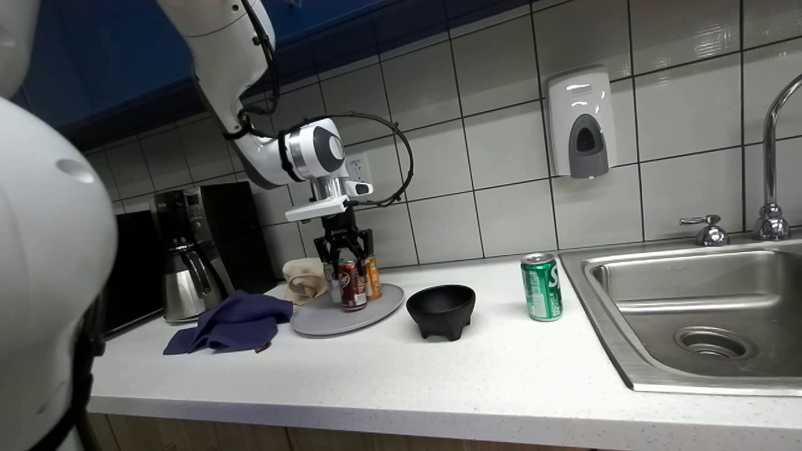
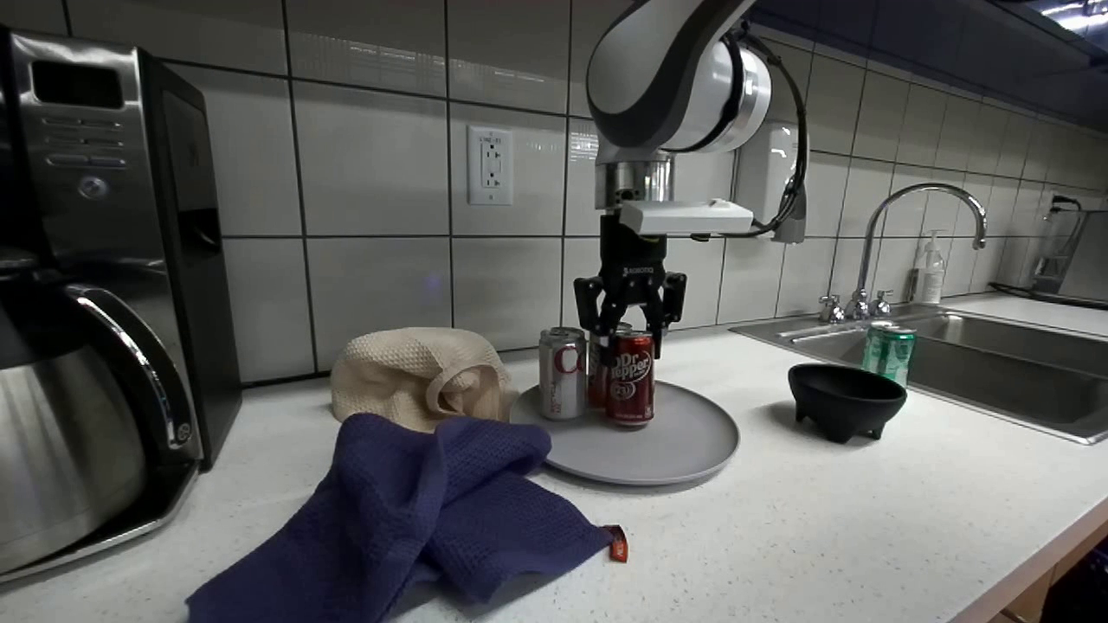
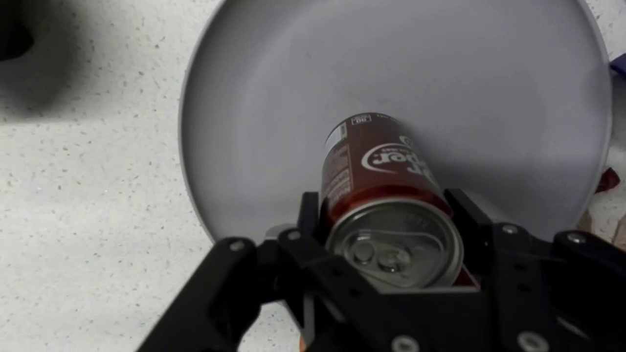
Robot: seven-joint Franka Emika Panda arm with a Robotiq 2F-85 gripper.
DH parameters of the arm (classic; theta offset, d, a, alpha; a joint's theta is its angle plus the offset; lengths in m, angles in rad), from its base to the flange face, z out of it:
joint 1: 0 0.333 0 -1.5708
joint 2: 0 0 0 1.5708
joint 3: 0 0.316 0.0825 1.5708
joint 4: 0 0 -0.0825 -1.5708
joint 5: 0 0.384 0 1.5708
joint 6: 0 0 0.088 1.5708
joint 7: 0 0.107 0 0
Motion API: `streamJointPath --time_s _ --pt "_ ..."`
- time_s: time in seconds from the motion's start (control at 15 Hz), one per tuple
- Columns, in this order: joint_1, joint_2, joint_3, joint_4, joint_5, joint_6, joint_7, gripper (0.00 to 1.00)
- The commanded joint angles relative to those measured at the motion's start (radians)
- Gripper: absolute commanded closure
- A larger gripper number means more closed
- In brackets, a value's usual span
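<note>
White counter (image 1: pixel 376 373), tiled wall (image 1: pixel 501 144). Gripper (image 2: pixel 634 350) releases Dr Pepper can (image 2: pixel 630 389) on plate (image 2: pixel 692 441); silver can (image 2: pixel 563 385), orange can (image 1: pixel 374 280) crowd it.

The robot's arm (image 1: pixel 225 53) is smooth, rounded and white, with dark grey panels (image 2: pixel 636 130) and a silver band (image 1: pixel 305 153). A thin black cable (image 1: pixel 411 161), held by black straps (image 1: pixel 287 158), bows out in a wide loop. Below a metal collar (image 2: pixel 651 177) sits a flat white bar (image 2: pixel 684 216). The black base (image 2: pixel 634 242) bears small white "ROBOTIQ" lettering (image 2: pixel 640 271), and the jointed black fingers (image 3: pixel 467 210) carry round, silvery screws (image 3: pixel 510 228).
</note>
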Motion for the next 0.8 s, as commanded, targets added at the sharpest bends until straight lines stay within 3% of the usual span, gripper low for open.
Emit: streamJointPath --time_s 0.0,0.73 --pt "-0.003 -0.001 0.003 0.027 -0.018 -0.026 -0.028 0.04" --pt "-0.020 -0.077 -0.025 -0.009 -0.022 0.035 -0.011 0.00"
